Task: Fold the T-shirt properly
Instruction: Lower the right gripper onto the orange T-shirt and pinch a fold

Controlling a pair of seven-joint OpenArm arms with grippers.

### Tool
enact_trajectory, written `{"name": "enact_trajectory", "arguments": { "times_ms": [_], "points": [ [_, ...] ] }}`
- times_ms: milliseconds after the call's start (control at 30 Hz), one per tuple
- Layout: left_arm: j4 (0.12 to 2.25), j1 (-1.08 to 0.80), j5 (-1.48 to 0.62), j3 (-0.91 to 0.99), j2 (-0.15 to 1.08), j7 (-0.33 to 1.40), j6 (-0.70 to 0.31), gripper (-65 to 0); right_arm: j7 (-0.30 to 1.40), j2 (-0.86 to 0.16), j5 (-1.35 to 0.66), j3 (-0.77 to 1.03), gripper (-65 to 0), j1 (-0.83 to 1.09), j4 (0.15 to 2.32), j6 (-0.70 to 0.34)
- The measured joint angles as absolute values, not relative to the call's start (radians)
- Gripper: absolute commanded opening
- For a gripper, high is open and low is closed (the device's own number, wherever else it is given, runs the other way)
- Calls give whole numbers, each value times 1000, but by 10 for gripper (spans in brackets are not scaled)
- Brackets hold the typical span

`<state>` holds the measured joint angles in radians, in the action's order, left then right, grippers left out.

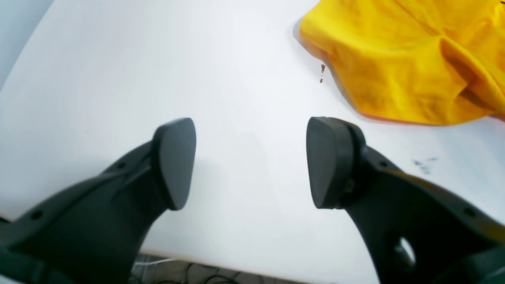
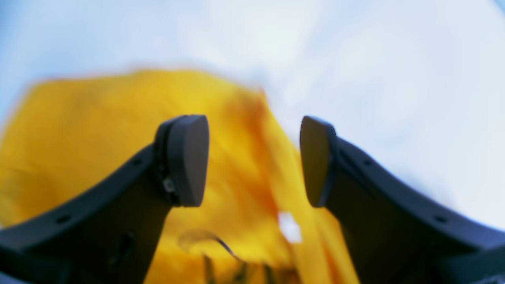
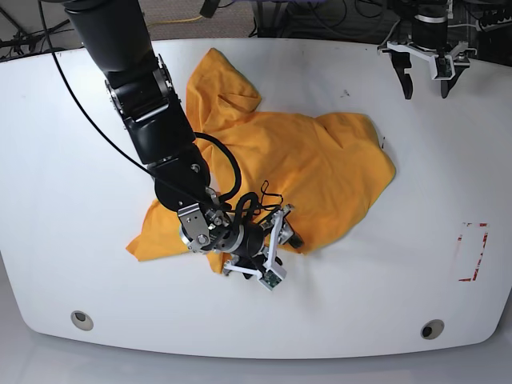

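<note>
An open right pincer hovered over the crumpled T-shirt, seemingly seeking a hold, while the left pincer waited open.

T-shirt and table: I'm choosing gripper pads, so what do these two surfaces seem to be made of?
The T-shirt looks like soft matte woven or knit cloth, probably cotton: it creases, bunches and drapes in loose folds with no shine. The table looks like a hard, smooth white board, perhaps laminate or painted: flat, even, faintly glossy, with small scuff marks. Which exactly cannot be told.
</note>
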<state>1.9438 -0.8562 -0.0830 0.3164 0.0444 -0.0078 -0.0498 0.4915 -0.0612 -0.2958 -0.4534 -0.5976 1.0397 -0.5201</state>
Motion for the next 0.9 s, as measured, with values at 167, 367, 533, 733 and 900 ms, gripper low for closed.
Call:
{"name": "enact_trajectory", "arguments": {
  "times_ms": [167, 367, 533, 733, 900],
  "points": [
    [1944, -861, -83, 333, 44, -4, -39, -242, 472, -65, -289, -453, -295, -606, 940, -540],
    [1944, -847, -83, 330, 42, -1, -46, -242, 332, -81, -289, -459, -295, -625, 830, -541],
    [1944, -822, -83, 330, 42, -4, -45, -242, 225, -66, -209, -513, -295, -664, 765, -542],
    [1944, -828, -83, 330, 42, 0, -45, -242, 174, -42, -112, -511, -295, -662, 681, -539],
    [1944, -826, -83, 330, 41, 1, -45, -242, 160, -33, -48, -512, -295, -657, 670, -543]
  ]
}}
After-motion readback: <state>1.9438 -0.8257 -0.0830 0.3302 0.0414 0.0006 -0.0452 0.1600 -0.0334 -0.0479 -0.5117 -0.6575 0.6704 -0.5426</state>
